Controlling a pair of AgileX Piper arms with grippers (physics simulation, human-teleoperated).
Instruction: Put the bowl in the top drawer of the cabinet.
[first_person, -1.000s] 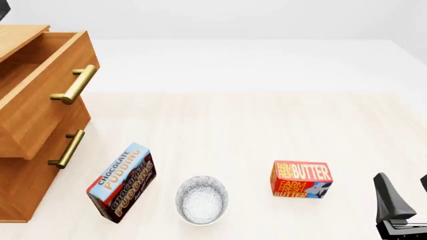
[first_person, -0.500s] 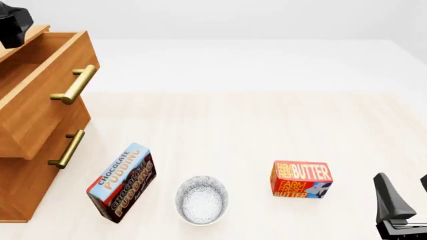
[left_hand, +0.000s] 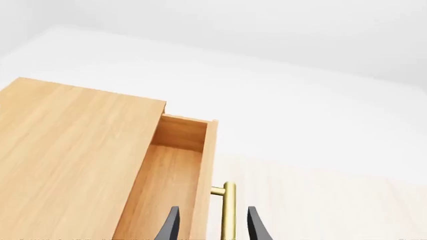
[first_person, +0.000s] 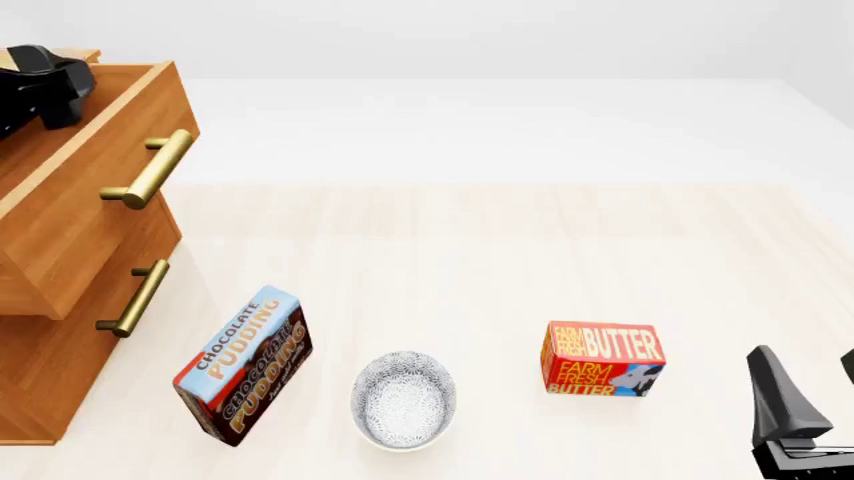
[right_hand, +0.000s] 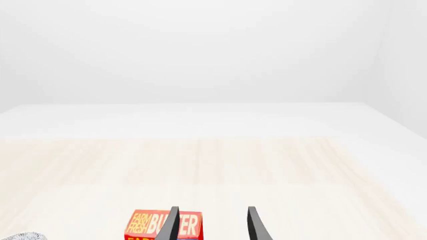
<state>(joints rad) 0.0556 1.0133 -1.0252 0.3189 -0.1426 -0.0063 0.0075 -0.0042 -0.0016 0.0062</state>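
Cabinet (first_person: 54, 300) at table's left with top drawer (first_person: 80, 190) pulled out, ready to receive; bowl (first_person: 403, 399) sits near front edge between pudding box (first_person: 243, 365) and butter box (first_person: 602, 359); left gripper (left_hand: 212, 226) spread empty above open drawer, right gripper (right_hand: 212, 225) likewise spread, idle.

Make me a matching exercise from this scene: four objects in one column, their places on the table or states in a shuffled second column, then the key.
1. bowl
2. butter box
3. pudding box
4. top drawer

A. pulled open
B. nearest the cabinet, tilted
C. between the two boxes
D. closest to the right gripper

Pairs: 1-C, 2-D, 3-B, 4-A
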